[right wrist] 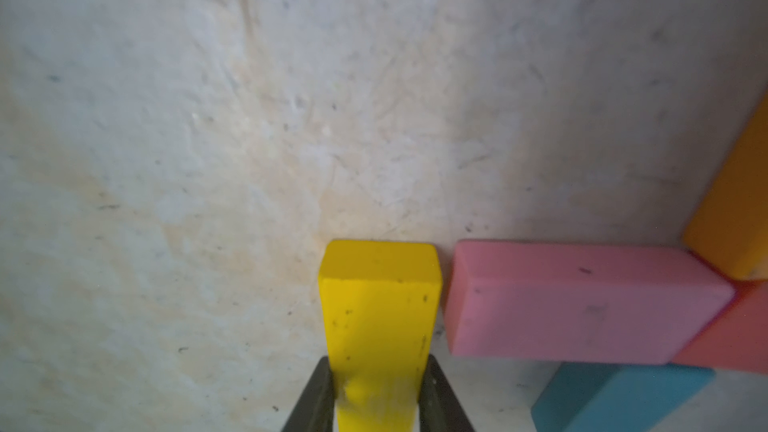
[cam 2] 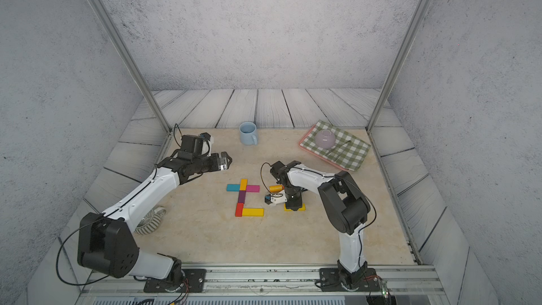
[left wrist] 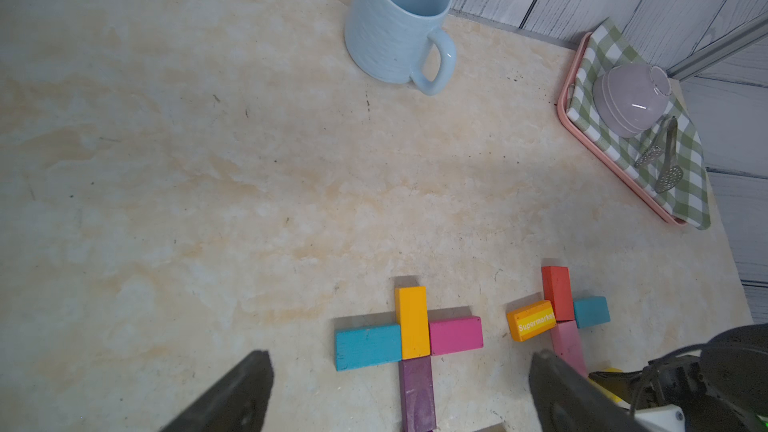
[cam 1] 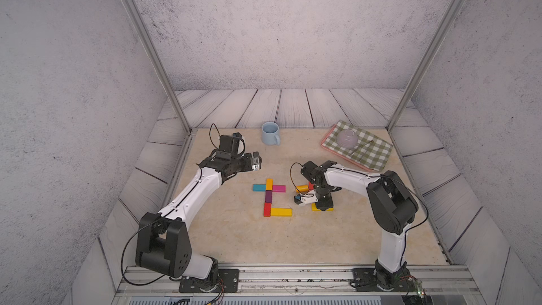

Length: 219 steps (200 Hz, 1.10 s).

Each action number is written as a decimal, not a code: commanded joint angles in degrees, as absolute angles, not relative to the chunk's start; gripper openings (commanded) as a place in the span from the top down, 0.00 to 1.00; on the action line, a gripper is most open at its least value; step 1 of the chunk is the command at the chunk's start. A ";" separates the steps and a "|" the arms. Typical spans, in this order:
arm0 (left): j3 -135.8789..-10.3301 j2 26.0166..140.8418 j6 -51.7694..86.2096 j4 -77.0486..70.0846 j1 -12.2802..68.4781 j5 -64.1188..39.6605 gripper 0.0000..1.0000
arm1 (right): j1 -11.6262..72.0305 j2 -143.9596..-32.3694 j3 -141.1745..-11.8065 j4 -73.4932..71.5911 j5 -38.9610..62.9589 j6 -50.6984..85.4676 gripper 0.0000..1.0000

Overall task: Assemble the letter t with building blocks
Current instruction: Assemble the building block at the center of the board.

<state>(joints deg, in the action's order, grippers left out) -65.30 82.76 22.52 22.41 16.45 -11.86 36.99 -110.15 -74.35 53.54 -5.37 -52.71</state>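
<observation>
Your right gripper (right wrist: 379,392) clamps the yellow block (right wrist: 380,305) beside the pink block (right wrist: 573,301); your left gripper (left wrist: 401,361) hangs open above the bench (left wrist: 208,160).

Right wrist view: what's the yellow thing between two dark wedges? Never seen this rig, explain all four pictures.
Two white-and-black robot arms with two-finger grippers stand at a beige tabletop. Both top views look from two overhead cameras; each wrist view sits on an arm. The dark wedges are fingers of the right gripper, shut on a long yellow block beside a pink block. The left gripper hangs open, empty. On the tabletop: a t of coloured blocks, a light-blue mug, a pink tray with green-checked cloth and upturned lilac bowl.
</observation>
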 commanded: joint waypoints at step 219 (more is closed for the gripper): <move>-64.69 82.82 22.49 21.43 15.91 -11.89 0.01 | 33.65 -88.09 -76.62 51.78 1.98 -50.18 0.01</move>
<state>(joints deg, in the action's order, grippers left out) -65.30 82.76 22.52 21.80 16.45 -11.84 35.92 -95.55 -74.94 50.81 -4.34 -52.03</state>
